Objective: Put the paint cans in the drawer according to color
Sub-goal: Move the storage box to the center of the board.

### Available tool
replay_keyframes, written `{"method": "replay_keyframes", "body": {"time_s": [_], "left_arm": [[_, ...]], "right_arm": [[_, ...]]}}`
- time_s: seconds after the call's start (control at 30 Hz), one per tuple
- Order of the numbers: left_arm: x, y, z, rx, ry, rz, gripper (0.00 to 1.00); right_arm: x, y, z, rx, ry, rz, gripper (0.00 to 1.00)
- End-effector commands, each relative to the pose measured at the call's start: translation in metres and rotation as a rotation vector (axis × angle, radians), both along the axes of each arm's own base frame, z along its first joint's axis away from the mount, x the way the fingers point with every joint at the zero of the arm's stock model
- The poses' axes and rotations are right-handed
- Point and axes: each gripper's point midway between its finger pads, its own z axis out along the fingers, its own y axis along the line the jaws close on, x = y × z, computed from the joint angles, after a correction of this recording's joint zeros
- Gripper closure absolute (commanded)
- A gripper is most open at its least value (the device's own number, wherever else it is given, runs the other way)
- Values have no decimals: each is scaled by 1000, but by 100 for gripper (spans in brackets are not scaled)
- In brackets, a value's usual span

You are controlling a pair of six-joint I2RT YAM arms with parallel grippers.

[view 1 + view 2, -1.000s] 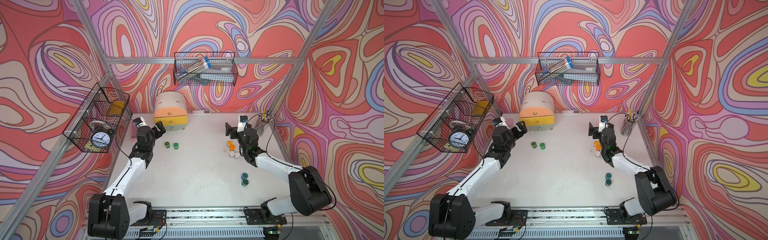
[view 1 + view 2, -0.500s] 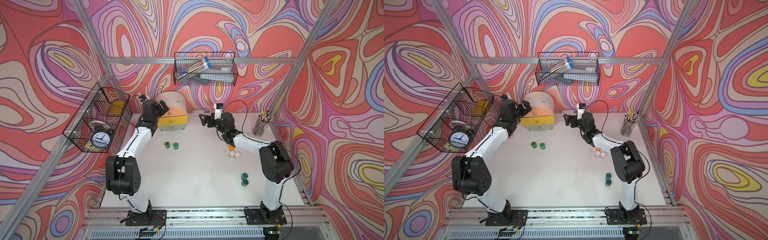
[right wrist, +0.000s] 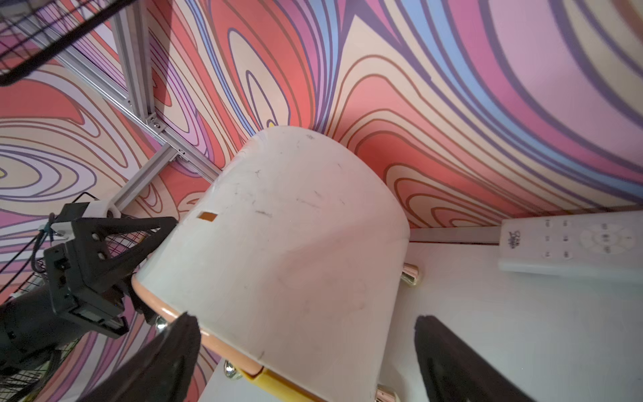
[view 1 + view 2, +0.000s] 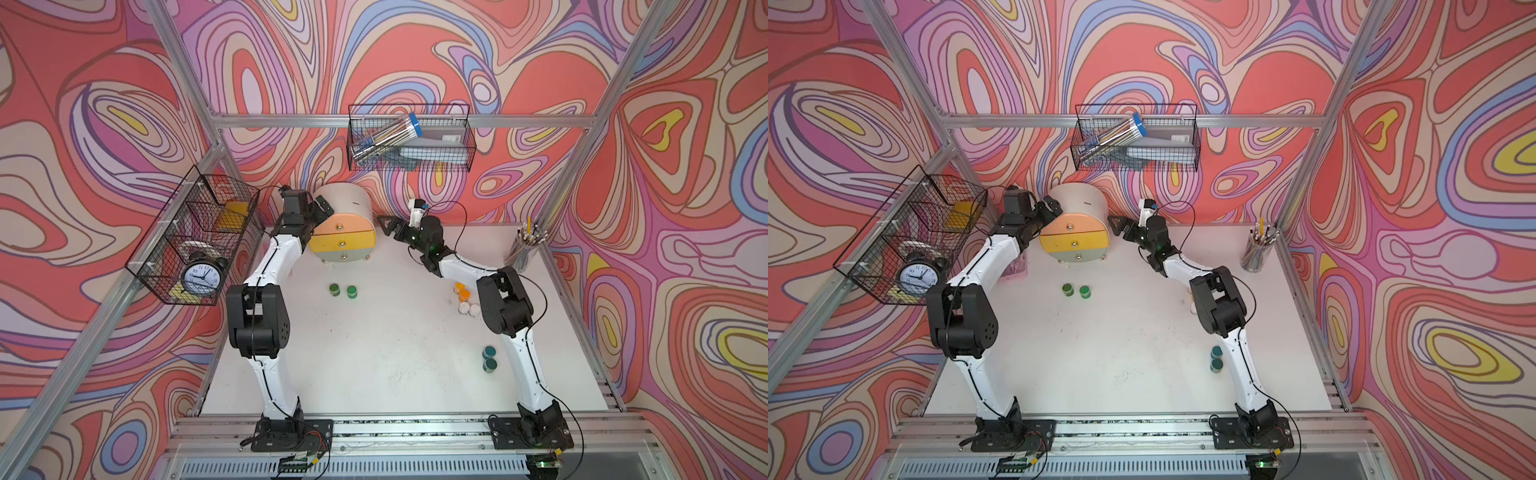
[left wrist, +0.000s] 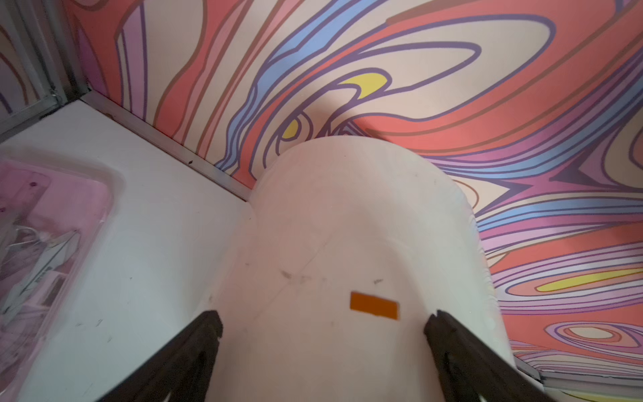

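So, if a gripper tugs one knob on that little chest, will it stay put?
Probably not unaided: the chest stands on small gold feet on a smooth white table, so it may slide. Its rounded top looks slick, likely poor to clamp.

Bare table (image 4: 374,353) fronts the drawer (image 4: 343,240); green cans (image 4: 334,289) stand near.

Cream arch-shaped drawer (image 4: 343,239), 3 fronts seemingly closed; 8 paint cans (image 4: 351,291) upright in 4 colour pairs in front.
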Motion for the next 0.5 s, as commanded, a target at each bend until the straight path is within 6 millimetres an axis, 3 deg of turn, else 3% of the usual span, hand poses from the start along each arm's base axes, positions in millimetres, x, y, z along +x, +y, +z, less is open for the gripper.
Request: {"method": "replay_keyframes", "body": {"time_s": [0.0,0.27,0.47], "left_arm": [[2,-8,-42,-48,101,-45,1],[5,-28,-67,-145,144,-121,1],[1,-50,-76,-245,172,-193,1]], "right_arm": [[5,14,-3,95,42,38,2],[20,38,-24,151,84,72,2],[3,58,-14,141,62,123,2]]}}
